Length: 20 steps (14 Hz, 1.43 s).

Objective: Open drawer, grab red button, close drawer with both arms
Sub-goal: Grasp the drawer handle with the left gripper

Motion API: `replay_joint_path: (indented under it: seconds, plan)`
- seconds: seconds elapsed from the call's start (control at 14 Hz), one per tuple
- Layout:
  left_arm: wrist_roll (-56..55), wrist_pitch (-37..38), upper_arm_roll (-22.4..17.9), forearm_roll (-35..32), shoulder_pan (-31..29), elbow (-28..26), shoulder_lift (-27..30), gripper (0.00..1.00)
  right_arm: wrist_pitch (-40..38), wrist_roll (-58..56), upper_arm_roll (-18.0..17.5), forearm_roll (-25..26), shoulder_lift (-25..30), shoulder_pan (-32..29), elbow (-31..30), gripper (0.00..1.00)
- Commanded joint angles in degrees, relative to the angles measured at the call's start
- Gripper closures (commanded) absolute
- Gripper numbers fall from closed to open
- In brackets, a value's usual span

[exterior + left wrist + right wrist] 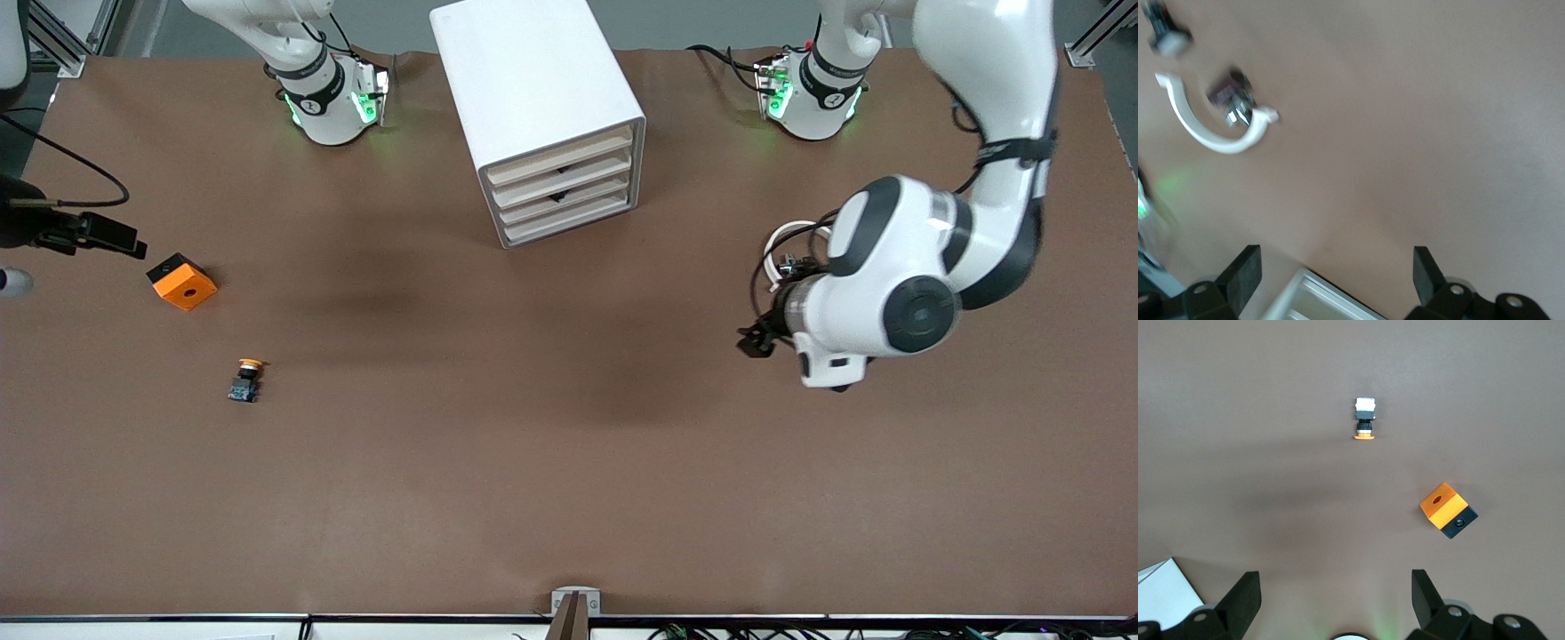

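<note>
The white cabinet [542,107] stands at the back middle of the table. Its four cream drawer fronts [564,182] are all shut. The red-capped button is hidden. My left gripper [756,340] hangs over bare table toward the left arm's end, apart from the cabinet. In the left wrist view the left gripper [1335,273] is open and empty, with a cabinet corner [1315,300] showing between its fingers. My right gripper [1335,593] is at the left edge of the front view. It is open and empty, high over the table near the right arm's base.
An orange-capped button [247,380] lies on its side toward the right arm's end and shows in the right wrist view [1365,421]. An orange cube with a hole [182,281] lies farther from the front camera and shows in the right wrist view [1447,509].
</note>
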State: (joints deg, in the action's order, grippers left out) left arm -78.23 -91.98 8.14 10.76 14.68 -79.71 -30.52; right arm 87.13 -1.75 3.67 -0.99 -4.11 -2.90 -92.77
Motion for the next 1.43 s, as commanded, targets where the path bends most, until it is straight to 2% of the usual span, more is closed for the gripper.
replay_joint_path:
  seconds: [0.0,0.14,0.43,0.71,0.93,1.07,1.29,1.36]
  plan:
    - [-8.4,-0.8,-0.4,5.3,2.4,4.1,-5.1,0.00,-0.7,-0.6,0.1,0.5,-4.7,-0.4,2.7,0.00]
    - [-15.2,-2.2,-0.5,10.5,4.7,4.0,-7.8,0.00,-0.6,-0.6,0.2,0.6,-4.9,-0.4,2.9,0.00]
    - [-38.2,-2.2,-0.4,15.1,7.7,2.5,-10.2,0.00,-0.6,-0.5,0.2,0.3,-5.1,-0.4,2.9,0.00]
    - [-41.9,0.5,-0.3,17.4,12.5,-1.8,-11.1,0.00,-0.6,-0.3,0.2,0.0,-5.1,-0.4,2.9,0.00]
    - [-42.4,0.8,-0.3,26.9,12.4,-2.7,-11.8,0.00,-0.6,-0.2,0.2,-0.2,-5.1,-0.4,2.9,0.00]
    - [-43.8,0.8,-0.3,30.8,13.2,-2.8,-12.6,0.00,-0.6,-0.2,0.2,-0.2,-5.1,-0.4,2.9,0.00]
    - [-49.6,1.2,-0.3,33.3,14.9,-2.8,-14.3,0.00,-0.6,-0.2,0.2,-0.2,-5.1,-0.4,2.9,0.00]
    - [-49.7,2.4,-0.3,33.4,16.2,-2.8,-14.8,0.03,-0.6,-0.1,0.2,-0.2,-5.1,-0.4,2.9,0.00]
